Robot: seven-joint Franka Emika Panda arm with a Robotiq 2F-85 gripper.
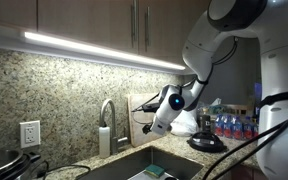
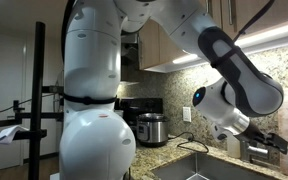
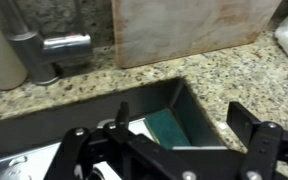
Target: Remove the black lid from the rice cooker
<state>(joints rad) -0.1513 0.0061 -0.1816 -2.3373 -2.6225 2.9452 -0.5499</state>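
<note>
Gripper [image 3: 179, 120] jaws apart, empty, above sink [image 3: 74, 125] containing a green sponge [image 3: 169, 128]. Faucet [image 3: 54, 48] and board [image 3: 194, 30] stand just behind. Lid [image 1: 204, 138] sits on the counter beside the sink, apart from the gripper, with bottles [image 1: 234, 126] near.

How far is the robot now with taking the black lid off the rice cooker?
Done: the black lid is off the rice cooker and seems to sit on the counter, beside the sink. In hand: the pincer is open and empty, hanging over the sink, apart from the lid. Left: nothing.
</note>
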